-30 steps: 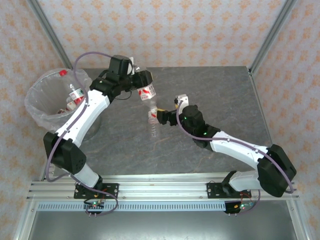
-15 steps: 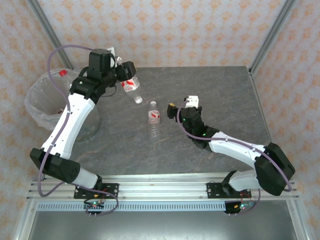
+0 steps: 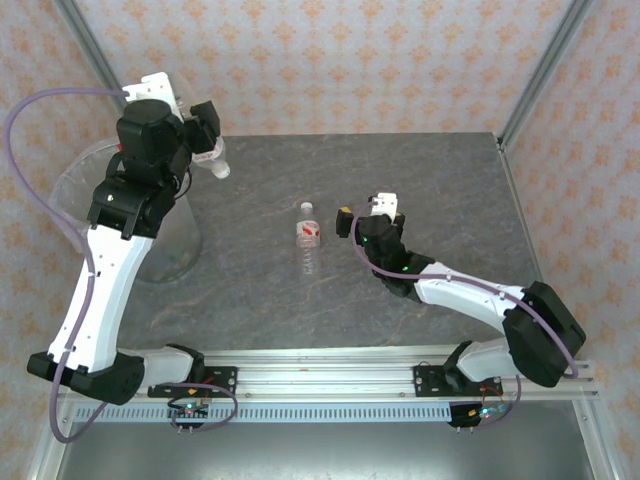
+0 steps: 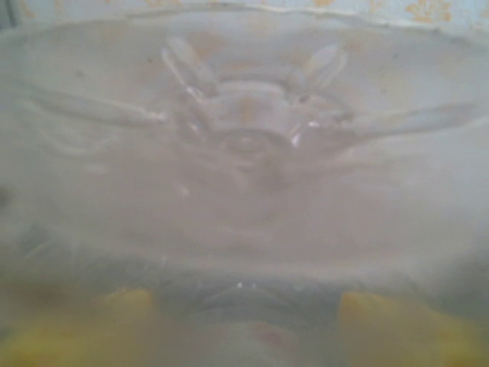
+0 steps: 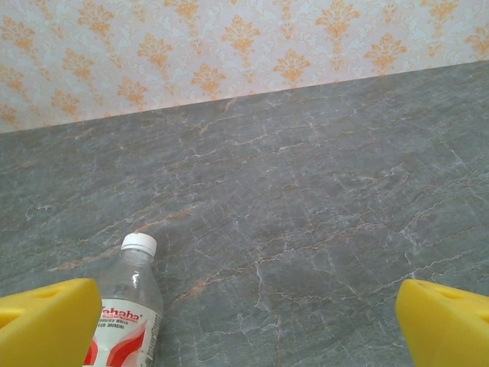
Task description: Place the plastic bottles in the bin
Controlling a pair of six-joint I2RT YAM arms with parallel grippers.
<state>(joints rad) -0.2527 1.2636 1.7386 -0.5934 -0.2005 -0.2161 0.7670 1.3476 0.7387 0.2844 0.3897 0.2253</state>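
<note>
Two plastic bottles outside the bin (image 3: pixel 172 250), seen from above. First, a clear white-capped bottle (image 3: pixel 216 164) clamped in the left gripper (image 3: pixel 207 150), lifted high at the far left of the worktop (image 3: pixel 430 180), cap end tilted downward. Close by the bin's far right edge, and apparently not yet over the opening, though hard to judge from this angle. In the left wrist view, a blurred clear bottle base (image 4: pixel 244 145) right against the lens, with yellow fingers (image 4: pixel 126 321) closed in on it from either side below. Second, a labelled bottle (image 3: pixel 308 238) in red and white, lying flat mid-worktop, white cap pointing away from the arm bases. Just to its right, the right gripper (image 3: pixel 365 211), not touching it, jaws spread wide and holding nothing. In the right wrist view, yellow fingertips (image 5: pixel 47 317) far apart at the lower corners, the same bottle (image 5: pixel 128 306) low on the left beside one of them. Bin largely hidden behind the raised left arm, contents impossible to count. By judgement, task well along: one bottle close to being dropped in, one left to grasp, carry and release.
</note>
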